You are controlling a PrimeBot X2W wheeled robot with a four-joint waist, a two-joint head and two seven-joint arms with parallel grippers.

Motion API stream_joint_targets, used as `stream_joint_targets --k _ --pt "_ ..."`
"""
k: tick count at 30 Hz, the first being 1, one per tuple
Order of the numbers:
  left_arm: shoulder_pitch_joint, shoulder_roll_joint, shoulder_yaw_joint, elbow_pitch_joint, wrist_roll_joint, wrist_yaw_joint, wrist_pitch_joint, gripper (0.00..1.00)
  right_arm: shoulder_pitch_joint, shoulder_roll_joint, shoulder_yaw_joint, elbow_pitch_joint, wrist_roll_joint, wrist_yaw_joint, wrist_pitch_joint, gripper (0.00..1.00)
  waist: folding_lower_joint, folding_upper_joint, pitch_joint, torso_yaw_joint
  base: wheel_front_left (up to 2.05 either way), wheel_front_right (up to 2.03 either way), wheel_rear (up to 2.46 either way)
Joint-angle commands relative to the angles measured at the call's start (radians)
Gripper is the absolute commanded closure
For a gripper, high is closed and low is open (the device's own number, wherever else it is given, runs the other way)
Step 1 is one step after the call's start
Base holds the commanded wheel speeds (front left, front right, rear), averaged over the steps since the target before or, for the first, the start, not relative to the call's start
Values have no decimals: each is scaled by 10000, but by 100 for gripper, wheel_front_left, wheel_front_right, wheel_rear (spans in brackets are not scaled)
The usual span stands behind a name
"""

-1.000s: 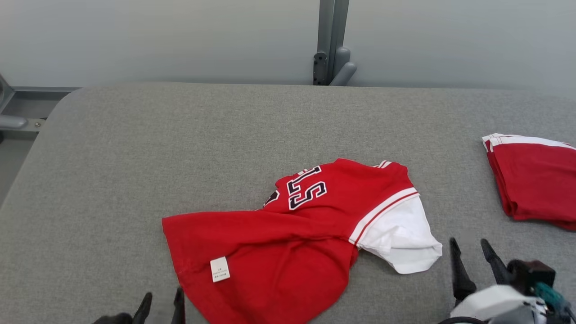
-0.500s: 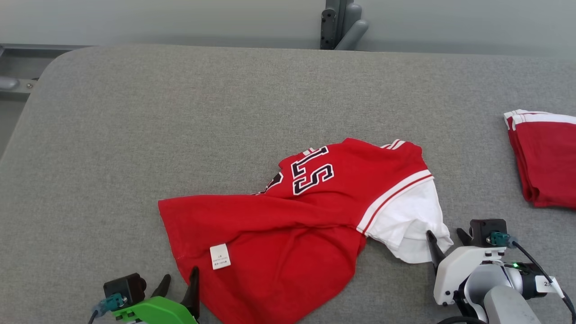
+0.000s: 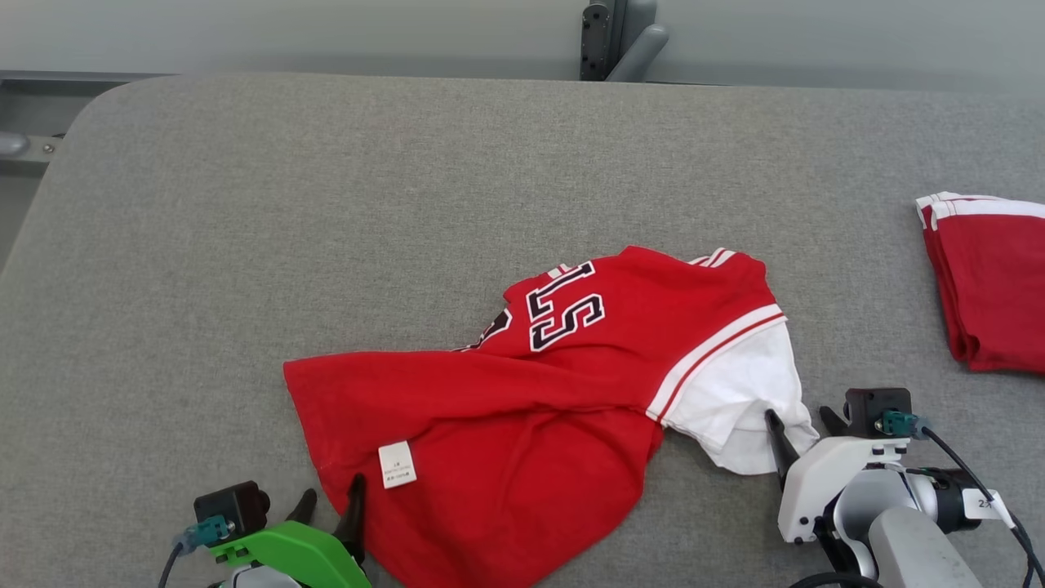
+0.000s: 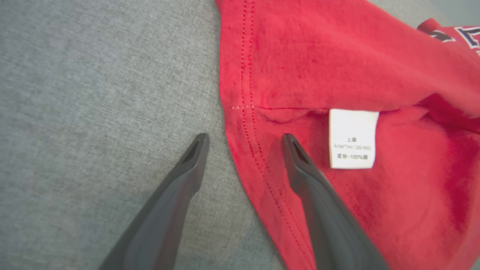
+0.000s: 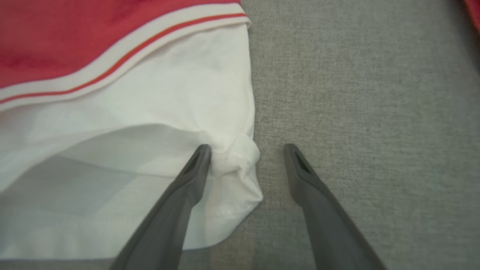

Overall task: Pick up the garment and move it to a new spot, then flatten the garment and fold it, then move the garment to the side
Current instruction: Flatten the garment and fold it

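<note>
1. Left gripper (image 4: 244,137) is spread wide and grips nothing. It straddles the hemmed edge of the red garment (image 3: 522,408).
2. One of its fingers sits over the bare grey table (image 3: 326,204). The other sits over the red cloth, just beside a white care label (image 4: 352,138) with small print.
3. Whether these fingertips press on the cloth cannot be told.
4. Right gripper (image 5: 246,147) is also spread wide, with nothing clamped. It stands at the outer corner of the garment's white sleeve (image 5: 168,86).
5. A bunched knot of white sleeve cloth lies between its two fingers, up against one of them. The other finger is over bare table, apart from the cloth.
6. Beyond the right gripper's fingertips, the sleeve joins the red body at a white band with a thin red stripe.
7. The garment lies crumpled on the table between the two grippers, stretching from the left gripper's fingers to the right gripper's fingers.
8. Ahead of both grippers, the upper part of the garment shows dark block letters (image 3: 563,314) outlined in white, partly folded under.
9. Well off to the right gripper's outer side lies a second red garment (image 3: 992,286), folded, with a white stripe along its far edge.
</note>
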Motion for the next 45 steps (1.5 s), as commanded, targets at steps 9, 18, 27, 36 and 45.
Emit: stream_joint_targets --k 9,18,27,36,45 --pt "-450 -66 -148 849 -91 -113 -201 84 30 93 469 513 331 22 224 100 0 2 -29 -68 0 0 0" --pt "-736 33 -230 1314 -110 -281 -380 100 49 95 639 644 480 22 108 100 0 2 -119 -114 0 0 0" --pt "-298 432 -97 184 -158 -280 -629 100 145 79 578 105 1048 23 -302 100 0 2 -443 -191 0 0 0" --pt "1315 900 303 -4378 -697 368 541 100 576 -213 -282 -2467 2629 22 -45 100 0 2 -931 -86 0 0 0" --pt "2264 1176 309 -7564 -682 1123 1625 100 959 -104 -1557 -5464 3712 20 615 100 0 2 -1160 2 0 0 0"
